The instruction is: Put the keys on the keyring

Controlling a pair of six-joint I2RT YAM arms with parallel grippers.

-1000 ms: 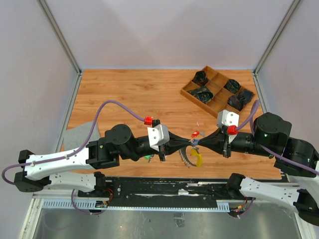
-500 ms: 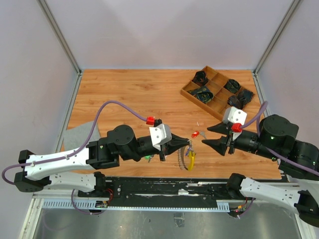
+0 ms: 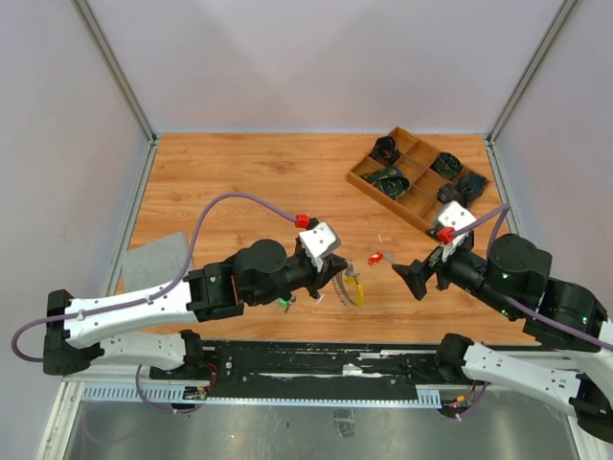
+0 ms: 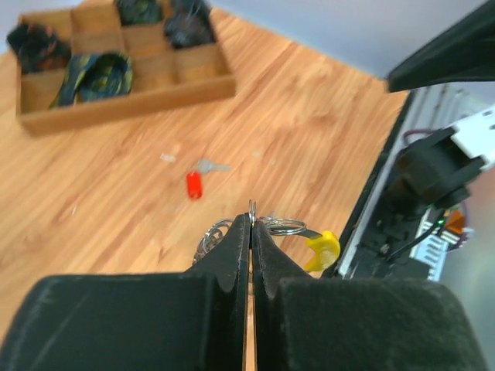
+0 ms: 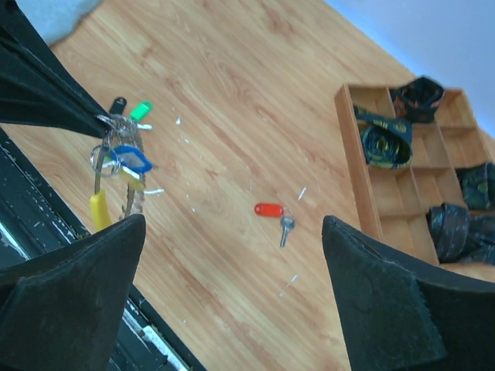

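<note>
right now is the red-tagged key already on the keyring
No, the red-tagged key lies alone on the table, apart from the keyring hanging from the shut left hand.

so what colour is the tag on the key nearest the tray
Key tag is red, clearest in the right wrist view.

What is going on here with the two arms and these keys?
The left gripper is shut on the keyring, holding it above the table; a blue-tagged key hangs with it. The right gripper is open, empty, apart from the ring. A red-tagged key and a green-tagged key lie loose on the wood.
</note>
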